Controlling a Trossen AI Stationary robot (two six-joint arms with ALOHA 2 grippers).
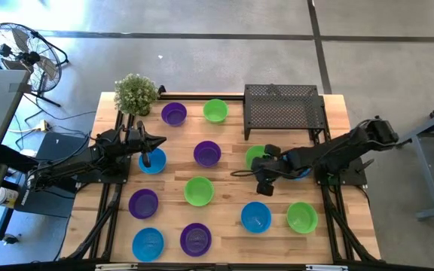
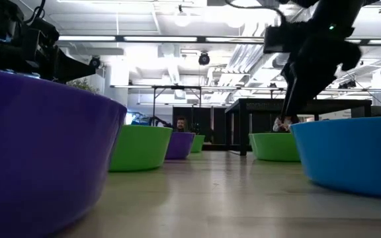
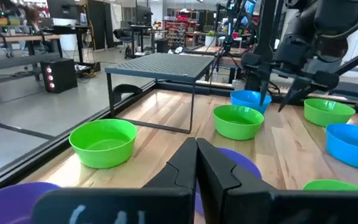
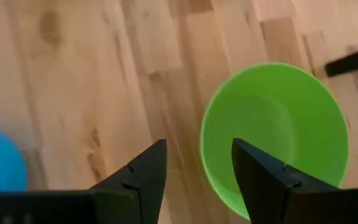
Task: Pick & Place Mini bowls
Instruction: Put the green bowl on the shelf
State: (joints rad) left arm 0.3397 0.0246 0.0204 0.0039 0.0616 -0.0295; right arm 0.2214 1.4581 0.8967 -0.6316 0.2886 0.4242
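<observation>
The right gripper [image 4: 197, 163] hangs with fingers apart over the rim of a green bowl [image 4: 278, 130] beside the rack [image 1: 283, 110]. The left gripper [image 3: 197, 163], fingers pressed together and empty, waits near a blue bowl [image 1: 154, 161]

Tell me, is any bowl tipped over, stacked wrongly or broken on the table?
Nothing stands out. The bowls sit upright and apart on the table, none cracked or overturned. The right gripper is open above the rim of a green bowl; the left gripper is shut.
</observation>
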